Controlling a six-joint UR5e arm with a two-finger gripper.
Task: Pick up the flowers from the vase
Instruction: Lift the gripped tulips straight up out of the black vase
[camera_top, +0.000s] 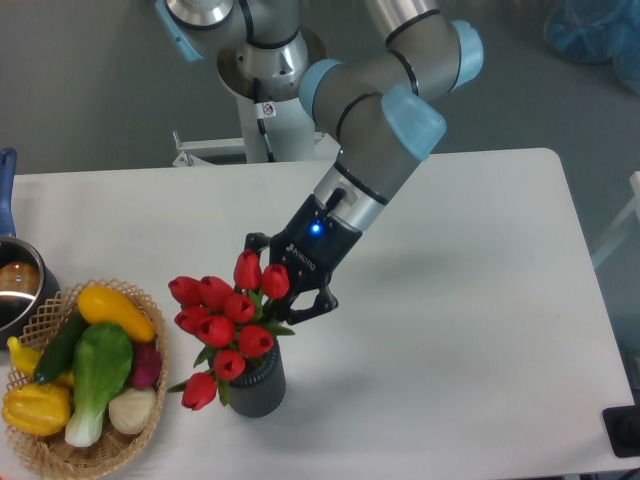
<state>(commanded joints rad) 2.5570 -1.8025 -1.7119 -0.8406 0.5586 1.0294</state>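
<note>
Camera view showed the hand (283, 305) closed on the flowers (226, 325) near the top of the bunch, well above the vase (257, 380); they looked light, soft, easily crushed.

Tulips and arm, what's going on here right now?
The UR5e's gripper is closed around the bunch of red tulips, gripping it near the top. The stems are not out yet: their lower ends sit inside the ribbed dark grey vase, which stands upright on the white table. A wicker basket of vegetables sits to the left, untouched.
</note>
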